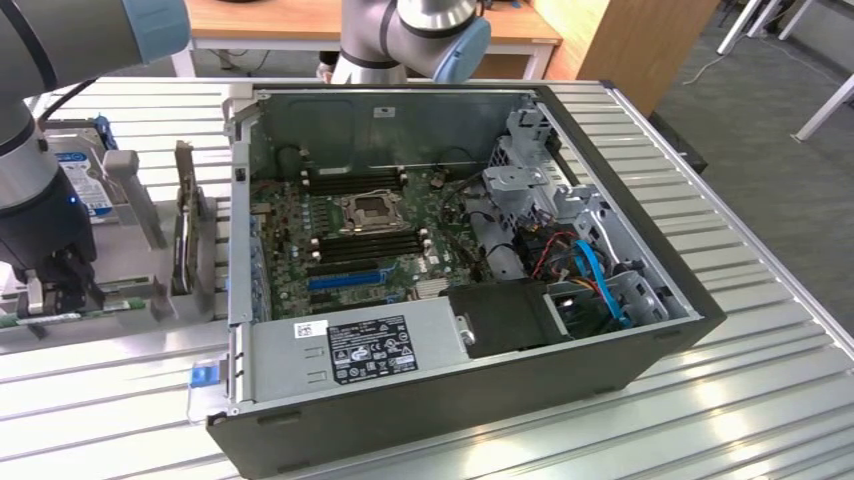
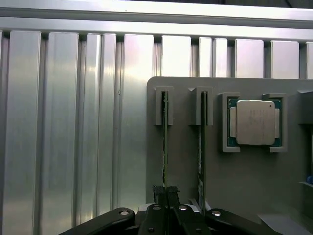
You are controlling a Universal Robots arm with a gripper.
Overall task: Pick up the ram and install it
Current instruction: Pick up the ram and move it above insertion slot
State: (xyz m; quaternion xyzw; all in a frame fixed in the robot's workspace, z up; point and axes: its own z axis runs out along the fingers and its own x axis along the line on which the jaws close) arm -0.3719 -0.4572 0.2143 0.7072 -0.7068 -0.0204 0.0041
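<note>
The slatted metal table (image 2: 58,122) spread beneath the gripper (image 2: 166,193). The open computer case (image 1: 400,440) stood well apart from the gripper, towards the exterior view's right. Directly under the gripper lay a grey holder (image 2: 244,186). The fingers were pinched onto the ram (image 2: 165,142), which stood on edge in its holder slot. A second stick (image 2: 201,142) stood just beside it, with a processor (image 2: 255,122) farther on.

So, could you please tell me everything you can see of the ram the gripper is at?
The ram is seen edge-on: a long, very thin green board standing on its edge in a grey holder, one end tucked into a raised grey bracket. The gripper is shut around its middle, one finger on each face. A second stick stands parallel beside it, not touching.
</note>
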